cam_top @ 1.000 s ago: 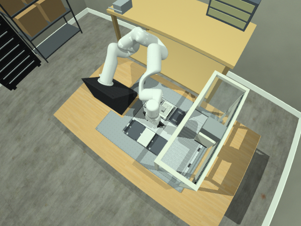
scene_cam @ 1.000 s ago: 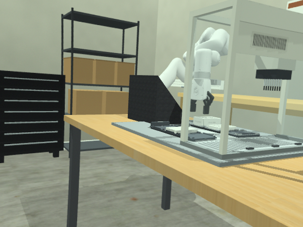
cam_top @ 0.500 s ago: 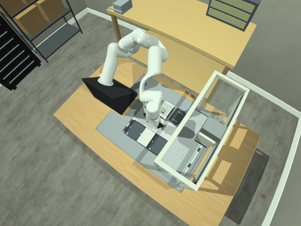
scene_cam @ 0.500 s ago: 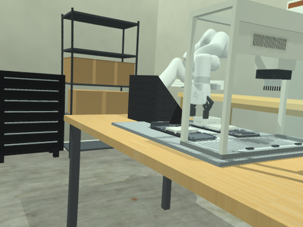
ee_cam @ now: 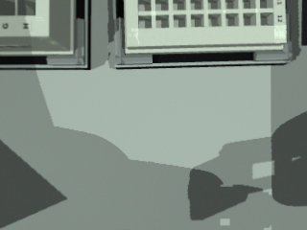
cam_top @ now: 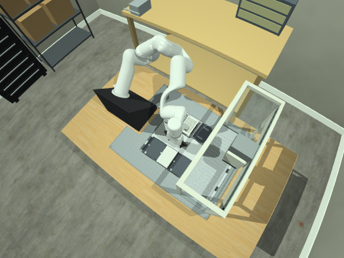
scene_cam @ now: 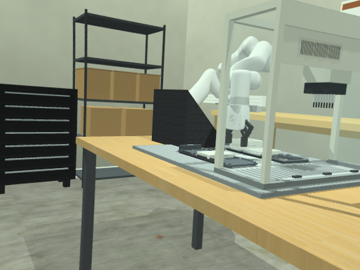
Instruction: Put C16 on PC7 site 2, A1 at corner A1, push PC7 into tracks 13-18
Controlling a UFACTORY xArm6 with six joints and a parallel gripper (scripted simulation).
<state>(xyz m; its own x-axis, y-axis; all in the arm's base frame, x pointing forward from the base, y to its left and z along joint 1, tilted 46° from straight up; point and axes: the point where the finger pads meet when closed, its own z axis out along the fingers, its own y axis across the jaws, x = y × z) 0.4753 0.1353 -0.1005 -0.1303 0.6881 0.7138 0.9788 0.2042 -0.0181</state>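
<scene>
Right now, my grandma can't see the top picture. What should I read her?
A white robot arm reaches down, its open gripper between a dark carrier with a pale plate in its middle and another plate. A pale frame stands beyond.

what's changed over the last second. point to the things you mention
The claw (cam_top: 174, 138) (scene_cam: 235, 142) has come down closer to the apron, with its fingers open; it has neither taken hold of nor let go of anything. The carrier (cam_top: 153, 147) (scene_cam: 238, 162) and the white plate (cam_top: 167, 156) (scene_cam: 215, 154) on its middle site look unmoved, still outside the rails (cam_top: 203, 173) (scene_cam: 247, 171).
</scene>
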